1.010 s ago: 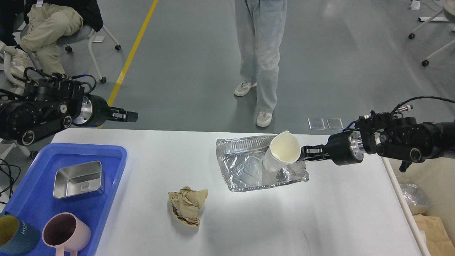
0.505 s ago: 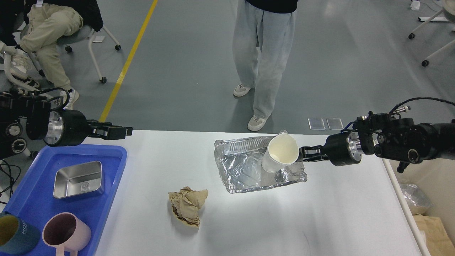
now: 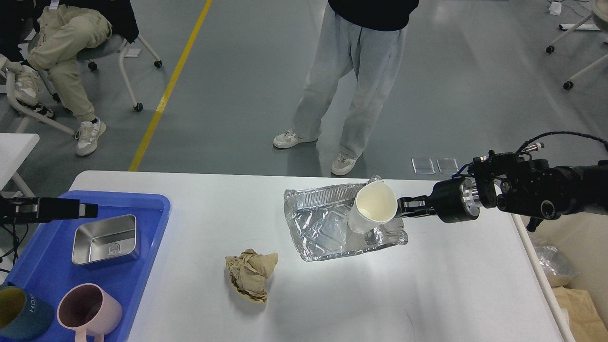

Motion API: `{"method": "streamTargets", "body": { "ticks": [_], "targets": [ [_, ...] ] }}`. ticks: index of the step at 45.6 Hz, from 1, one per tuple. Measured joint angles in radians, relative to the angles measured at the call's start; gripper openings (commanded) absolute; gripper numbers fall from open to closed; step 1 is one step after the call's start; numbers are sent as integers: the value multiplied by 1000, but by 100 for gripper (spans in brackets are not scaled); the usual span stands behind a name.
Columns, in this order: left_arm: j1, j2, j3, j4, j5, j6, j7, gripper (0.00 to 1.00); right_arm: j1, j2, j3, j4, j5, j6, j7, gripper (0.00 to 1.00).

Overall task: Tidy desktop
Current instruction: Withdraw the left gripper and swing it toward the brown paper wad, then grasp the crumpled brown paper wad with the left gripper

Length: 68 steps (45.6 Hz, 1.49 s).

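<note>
The white desktop (image 3: 332, 304) holds a crumpled brown paper ball (image 3: 251, 274) at front centre; a crinkled foil tray (image 3: 327, 228) is held up above the desk at centre right. A white paper cup (image 3: 373, 209) leans tilted in the foil tray, mouth toward me. My right gripper (image 3: 403, 208) comes in from the right and is shut on the cup's right rim, next to the tray's right wall. My left gripper (image 3: 89, 209) is high at the far left, over the blue tray's back edge, empty; its fingers show as one dark bar.
A blue tray (image 3: 142, 266) at front left holds a steel box (image 3: 104, 239), a pink mug (image 3: 89, 312) and a dark mug (image 3: 21, 313). A person (image 3: 351, 95) stands behind the desk, another sits at back left. Bags (image 3: 560, 275) lie off the right edge.
My left arm has drawn back to the left and up, from above the desk's back edge to over the blue tray. My right gripper, cup and foil tray have shifted slightly left.
</note>
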State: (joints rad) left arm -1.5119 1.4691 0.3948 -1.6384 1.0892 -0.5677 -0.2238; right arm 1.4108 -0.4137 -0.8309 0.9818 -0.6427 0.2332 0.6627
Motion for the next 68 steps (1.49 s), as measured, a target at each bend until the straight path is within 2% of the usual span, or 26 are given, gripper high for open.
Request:
{"method": "streamTargets", "body": {
  "ticks": [10,20,28,40,41,52,61,68],
  "targets": [
    [1,98,-100,-1,0,-134,1,76,-3,0,-1,-1,0,-2,0,0],
    [11,81,-125,6,0,-144,11,76,-3,0,2,-2,0,-6,0,0],
    [68,-55,-119,23,4,-43,28,76,2,-1,3,0,1,-6,0,0],
    [207,-344,-119,115,67,99,70,76,10,-2,2,1,2,-4,0,0],
    [226,-398,-119,136,76,118,75,76,11,-2,2,1,2,-4,0,0],
    [339,-642,-114,234,114,188,142,76,17,-2,1,2,5,-2,0,0],
    [415,-802,-113,329,175,242,157,76,20,-2,1,3,7,-2,0,0],
    [429,-879,-112,392,181,270,158,76,22,-1,1,4,8,-2,0,0]
  ]
}}
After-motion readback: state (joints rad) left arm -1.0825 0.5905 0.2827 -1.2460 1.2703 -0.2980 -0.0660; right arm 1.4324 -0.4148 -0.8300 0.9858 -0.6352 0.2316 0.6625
